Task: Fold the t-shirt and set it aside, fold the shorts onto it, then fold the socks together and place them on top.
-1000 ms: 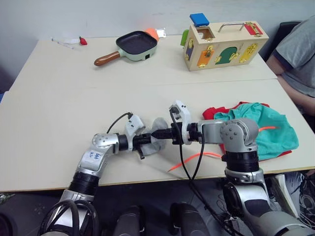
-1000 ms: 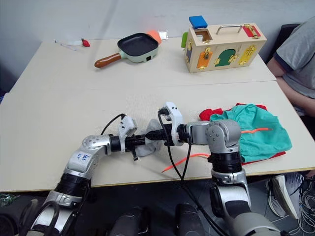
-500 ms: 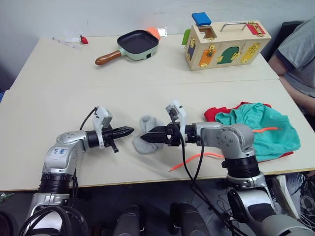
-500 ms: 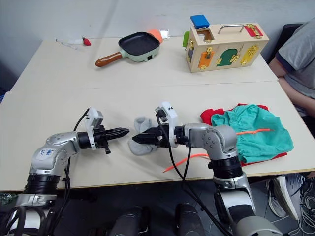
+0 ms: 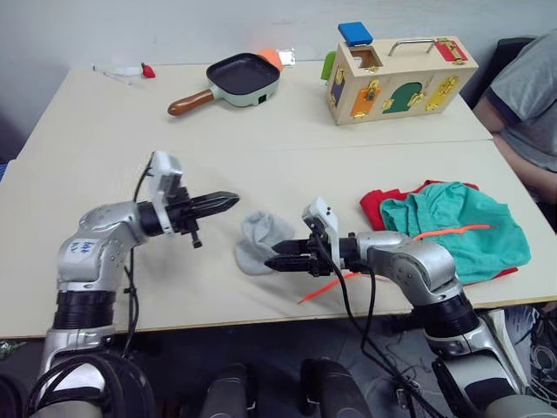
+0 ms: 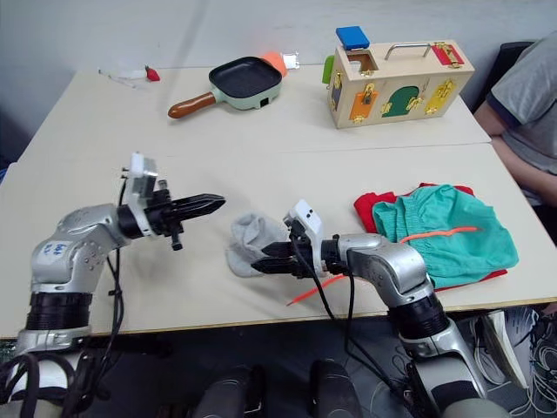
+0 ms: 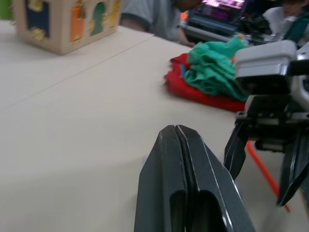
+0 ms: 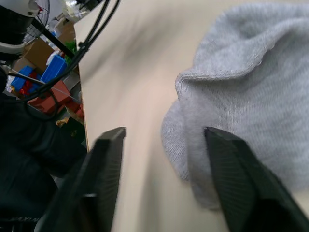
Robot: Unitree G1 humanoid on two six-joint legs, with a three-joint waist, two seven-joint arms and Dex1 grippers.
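Note:
The grey socks lie in a bunched heap on the table's near middle. My right gripper is low at their front edge, open, with the sock's hem just ahead of its spread fingers. Lifted above the table to the left of the socks, my left gripper is shut and holds nothing; its closed tips point toward the right arm. The teal shorts lie crumpled on the red t-shirt at the right. An orange drawstring trails from them toward the front edge.
A green frying pan and a wooden latch box stand at the back. A small red item lies at the far left. A person in a grey shirt sits at the right. My right arm's cable hangs over the front edge.
My left gripper has pulled away to the left and risen. My right gripper has opened at the socks' front edge.

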